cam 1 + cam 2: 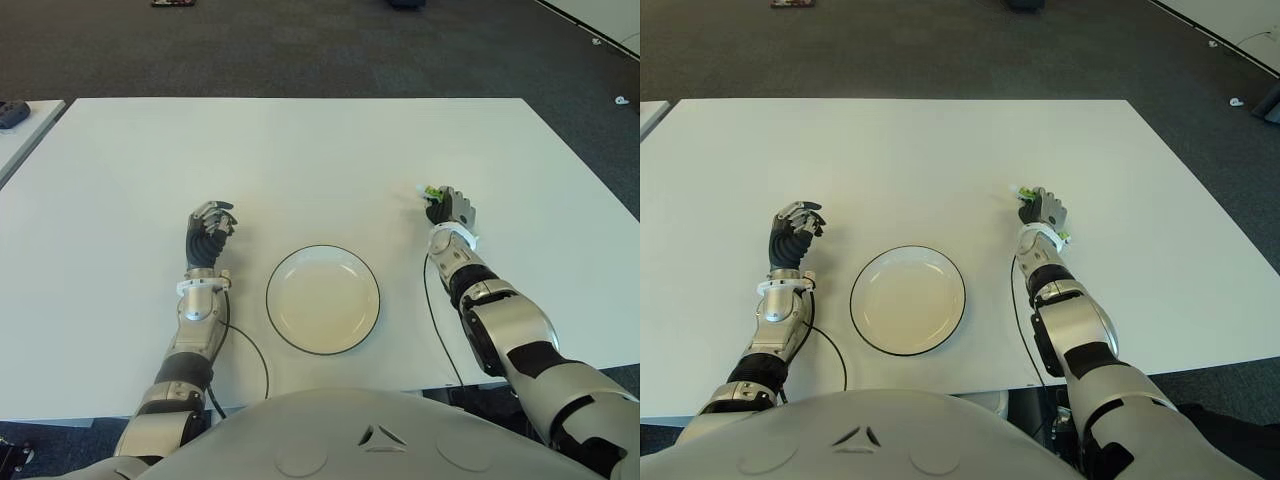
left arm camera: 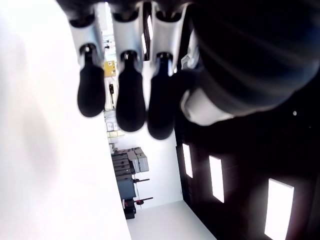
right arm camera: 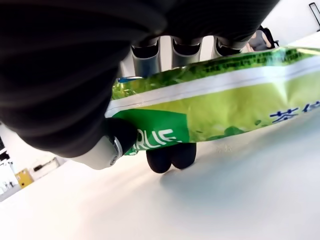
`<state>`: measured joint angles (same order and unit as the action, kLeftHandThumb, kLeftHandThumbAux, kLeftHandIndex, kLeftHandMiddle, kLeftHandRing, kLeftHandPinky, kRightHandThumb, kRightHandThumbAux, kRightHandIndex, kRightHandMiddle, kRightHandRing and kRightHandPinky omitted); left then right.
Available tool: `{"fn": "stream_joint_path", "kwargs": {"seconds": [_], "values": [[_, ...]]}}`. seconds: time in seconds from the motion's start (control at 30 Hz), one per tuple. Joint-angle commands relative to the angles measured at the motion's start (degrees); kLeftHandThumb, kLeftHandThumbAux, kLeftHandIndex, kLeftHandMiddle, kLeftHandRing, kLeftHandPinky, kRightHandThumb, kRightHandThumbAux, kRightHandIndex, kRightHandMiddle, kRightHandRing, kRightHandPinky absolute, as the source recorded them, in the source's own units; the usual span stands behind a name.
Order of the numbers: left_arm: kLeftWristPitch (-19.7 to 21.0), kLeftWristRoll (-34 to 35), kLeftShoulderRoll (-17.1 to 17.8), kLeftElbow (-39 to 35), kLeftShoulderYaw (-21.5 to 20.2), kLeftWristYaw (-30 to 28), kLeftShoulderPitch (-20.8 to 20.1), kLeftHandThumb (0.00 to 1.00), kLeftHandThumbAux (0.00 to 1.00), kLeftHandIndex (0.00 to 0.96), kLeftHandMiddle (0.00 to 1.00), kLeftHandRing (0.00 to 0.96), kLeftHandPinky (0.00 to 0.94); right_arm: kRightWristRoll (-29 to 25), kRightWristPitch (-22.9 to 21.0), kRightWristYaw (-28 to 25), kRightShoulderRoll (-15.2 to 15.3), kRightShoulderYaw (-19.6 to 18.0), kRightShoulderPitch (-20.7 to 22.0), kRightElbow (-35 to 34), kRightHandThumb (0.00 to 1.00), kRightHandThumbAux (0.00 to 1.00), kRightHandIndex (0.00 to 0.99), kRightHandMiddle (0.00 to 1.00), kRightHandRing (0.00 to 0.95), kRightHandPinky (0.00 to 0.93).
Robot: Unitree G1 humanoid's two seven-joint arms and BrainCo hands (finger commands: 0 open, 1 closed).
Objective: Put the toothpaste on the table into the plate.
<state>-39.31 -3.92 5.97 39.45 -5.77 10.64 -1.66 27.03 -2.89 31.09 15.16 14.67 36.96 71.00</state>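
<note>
Your right hand [image 1: 452, 209] has its fingers [image 3: 171, 156] curled around the green toothpaste tube [image 3: 210, 107], tube pressed against the palm, low over the white table [image 1: 300, 160]. From the head view only the tube's green tip pokes out on the inner side of the knuckles. The grip looks settled, so my read is you lift next: come straight up first, enough that the tube's long tail clears the tabletop before you swing.

The white plate [image 1: 322, 298] sits inboard of that hand and nearer your torso, well apart from it. Carry across and back, then lower over the plate's middle, not its dark rim. Nothing stands between hand and plate.

Your left hand [image 1: 209, 232] shows off to the plate's left, fingers curled, holding nothing. The table's right edge lies well outboard of your working hand.
</note>
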Motion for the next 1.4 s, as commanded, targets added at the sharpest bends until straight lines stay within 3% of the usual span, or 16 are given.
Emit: {"fn": "stream_joint_path", "kwargs": {"seconds": [0.03,0.47,0.6,0.73,0.93,1.0,1.2,1.4], "values": [[0.20,-0.39,-0.39,2.34,0.16,-0.30,1.87,0.694,0.719,0.438,0.671,0.660,0.616,-0.74,0.60,-0.74,-0.65,-0.30,-1.51,0.60,0.709,0.713,0.431,0.553,0.567,0.582],[3.11,0.05,-0.57,1.53,-0.03,-0.21,2.04,0.693,0.720,0.437,0.660,0.651,0.615,-0.62,2.57,1.25,-0.16,-0.33,-1.76,-0.36,0.710,0.716,0.428,0.523,0.544,0.574],[2.64,-0.45,-0.67,1.46,0.06,0.48,1.98,0.694,0.720,0.437,0.676,0.663,0.627,-0.56,4.81,3.38,-0.03,-0.40,-2.30,-1.89,0.710,0.717,0.430,0.568,0.590,0.631],[2.88,-0.75,-0.61,1.04,0.22,0.47,2.14,0.694,0.720,0.437,0.676,0.663,0.622,-0.72,7.92,5.12,0.17,-0.67,-3.00,-2.58,0.711,0.718,0.432,0.681,0.702,0.745],[3.28,-0.85,-0.41,0.49,0.12,0.39,2.50,0.693,0.720,0.437,0.675,0.666,0.628,-1.62,13.84,6.11,0.97,-1.92,-4.64,-6.99,0.710,0.721,0.435,0.747,0.774,0.818],[2.91,-0.70,-0.40,1.20,-0.09,0.54,2.22,0.693,0.720,0.437,0.678,0.669,0.629,-1.80,15.55,5.89,1.09,-2.44,-7.58,-13.82,0.709,0.721,0.436,0.763,0.788,0.829],[1.98,-1.17,-0.19,2.46,-0.11,1.02,1.67,0.694,0.720,0.438,0.685,0.675,0.630,-1.80,19.01,4.08,1.25,-2.92,-12.48,-24.78,0.707,0.722,0.439,0.806,0.822,0.843],[1.84,-1.81,0.03,3.43,0.12,1.50,1.17,0.694,0.720,0.438,0.679,0.672,0.636,-0.71,18.69,1.34,0.66,-2.30,-16.80,-36.19,0.707,0.723,0.439,0.839,0.846,0.853]]}}
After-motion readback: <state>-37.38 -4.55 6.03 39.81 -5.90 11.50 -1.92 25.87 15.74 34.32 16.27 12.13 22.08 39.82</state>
